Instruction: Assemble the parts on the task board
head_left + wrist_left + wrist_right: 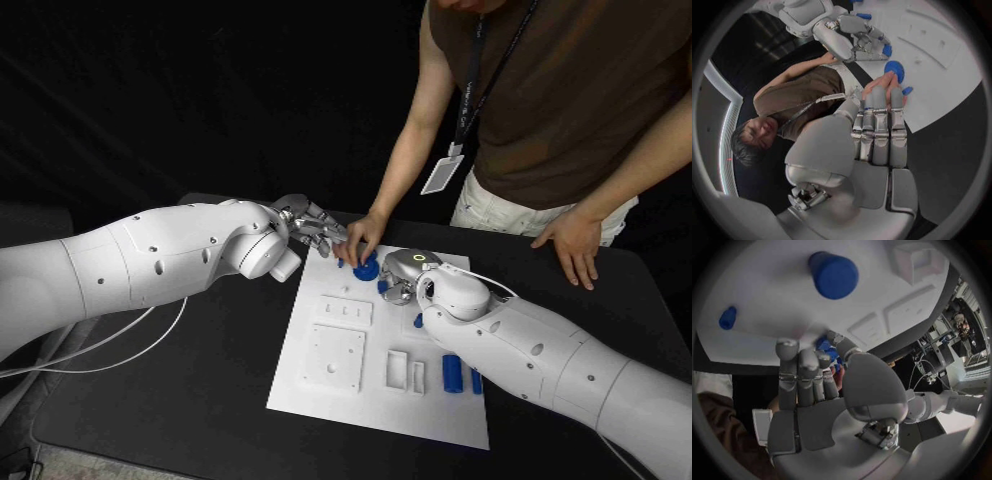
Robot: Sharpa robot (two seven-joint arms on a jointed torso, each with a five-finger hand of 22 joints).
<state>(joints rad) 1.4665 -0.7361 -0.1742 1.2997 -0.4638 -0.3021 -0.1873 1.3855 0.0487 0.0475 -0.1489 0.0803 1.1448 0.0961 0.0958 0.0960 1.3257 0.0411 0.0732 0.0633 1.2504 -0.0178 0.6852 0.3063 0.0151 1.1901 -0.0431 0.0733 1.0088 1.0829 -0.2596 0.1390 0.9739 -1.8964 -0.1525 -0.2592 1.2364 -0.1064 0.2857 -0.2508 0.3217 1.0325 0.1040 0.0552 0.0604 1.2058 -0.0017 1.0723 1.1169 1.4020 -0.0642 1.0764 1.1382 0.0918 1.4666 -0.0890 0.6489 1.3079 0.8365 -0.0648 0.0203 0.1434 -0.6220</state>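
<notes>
The white task board (378,412) lies in the middle of the table. A person's hand (361,240) presses a round blue part (366,269) at the board's far edge; the same round blue part (896,69) lies just past my left fingertips (879,102). My left hand (309,226) hovers beside that hand, fingers straight, holding nothing. My right hand (411,275) is over the board's far end and pinches a small blue part (824,347) between thumb and fingers. A blue peg (834,274) stands in the board (767,290).
Two long blue parts (453,373) lie near the board's right edge, under my right forearm. Recessed slots (335,362) sit in the board's middle. The person stands at the table's far side, the other hand (574,245) resting on the far right of the table.
</notes>
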